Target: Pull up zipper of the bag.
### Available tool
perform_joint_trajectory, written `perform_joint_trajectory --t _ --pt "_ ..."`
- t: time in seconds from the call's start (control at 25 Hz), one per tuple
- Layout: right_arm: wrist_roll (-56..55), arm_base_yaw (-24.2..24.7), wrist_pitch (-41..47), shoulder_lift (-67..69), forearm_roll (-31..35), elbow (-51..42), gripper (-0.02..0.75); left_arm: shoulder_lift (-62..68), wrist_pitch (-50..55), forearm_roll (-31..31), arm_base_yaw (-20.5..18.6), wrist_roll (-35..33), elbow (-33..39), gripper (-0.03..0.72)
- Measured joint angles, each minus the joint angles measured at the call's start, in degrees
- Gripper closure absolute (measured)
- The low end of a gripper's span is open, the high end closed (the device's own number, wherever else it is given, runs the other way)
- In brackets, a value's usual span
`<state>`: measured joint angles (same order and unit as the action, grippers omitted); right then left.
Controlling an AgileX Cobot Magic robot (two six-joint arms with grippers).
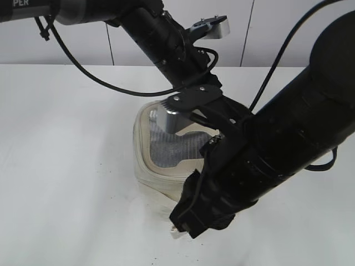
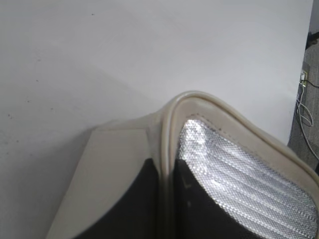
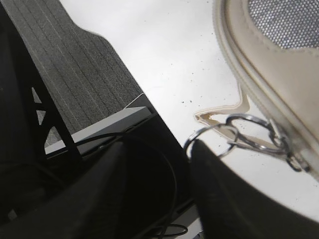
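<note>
- White tabletop (image 1: 66, 166), lightly speckled with dark specks, carries the whole scene, with a pale panelled wall behind it in the exterior view.
- The bag (image 1: 145, 160) sits near the middle of the table, its silvery-grey ribbed lid window (image 1: 172, 148) facing up, with both arms crowded over it.
- The left gripper (image 2: 167, 199) straddles the bag's raised cream rim: one dark finger lies on the outer wall, the other on the ribbed window, so it appears clamped on the rim to steady the bag.
- The right gripper (image 3: 159, 194) hangs at the bag's near corner; its fingers stand apart with a clear gap, and one fingertip (image 3: 209, 159) sits just at, or slightly inside, a silver ring pull (image 3: 212, 139).
- Whether that finger really hooks the ring or only overlaps it, I cannot tell; nothing is pinched between the fingers.
- A second ring (image 3: 256, 132) lies beside the first, both hanging off a slider on the zipper (image 3: 249, 74) at the lid's edge.
- How much of the track is shut cannot be read; most of it is hidden by the arms.
- Judged from this, bracing is done and the pull is being released, while the draw along the track seems done.
</note>
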<state>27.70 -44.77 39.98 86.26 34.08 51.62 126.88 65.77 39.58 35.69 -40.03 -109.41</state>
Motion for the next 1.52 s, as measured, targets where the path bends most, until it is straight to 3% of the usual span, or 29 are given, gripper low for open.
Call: perform_joint_trajectory --t 0.16,0.28,0.44,0.52,0.64,0.88,1.24,1.52 --pt "-5.01 -0.04 0.35 -0.55 -0.04 0.17 0.239 -0.24 0.0 -0.36 0.0 0.07 0.0 0.606" --pt "-9.8 1.76 0.29 -2.53 -0.36 0.49 0.135 -1.38 -0.61 -0.55 0.0 0.29 0.0 0.508" --pt "-15.27 7.44 -0.06 -6.82 -4.77 0.66 0.12 -4.79 -0.81 -0.61 -0.39 0.58 0.0 0.38" --pt "-17.0 10.85 -0.17 -8.95 -7.23 0.66 0.12 -6.77 -0.81 -1.06 -0.7 1.42 0.0 0.353" --pt "-19.07 16.82 0.38 -10.64 -11.34 1.27 0.12 -9.73 -1.01 -4.57 -1.76 5.8 0.0 0.34" --pt "-23.8 26.31 4.35 -10.82 -22.45 3.63 0.125 -16.57 0.2 -18.16 -6.37 17.82 0.0 0.338" --pt "-33.71 29.31 14.46 -11.61 -38.75 4.05 0.143 -28.99 4.03 -39.04 -13.04 35.5 0.0 0.338" --pt "-34.22 29.36 20.89 -18.12 -41.99 3.59 0.143 -41.29 4.28 -43.34 -14.97 38.46 0.0 0.338"
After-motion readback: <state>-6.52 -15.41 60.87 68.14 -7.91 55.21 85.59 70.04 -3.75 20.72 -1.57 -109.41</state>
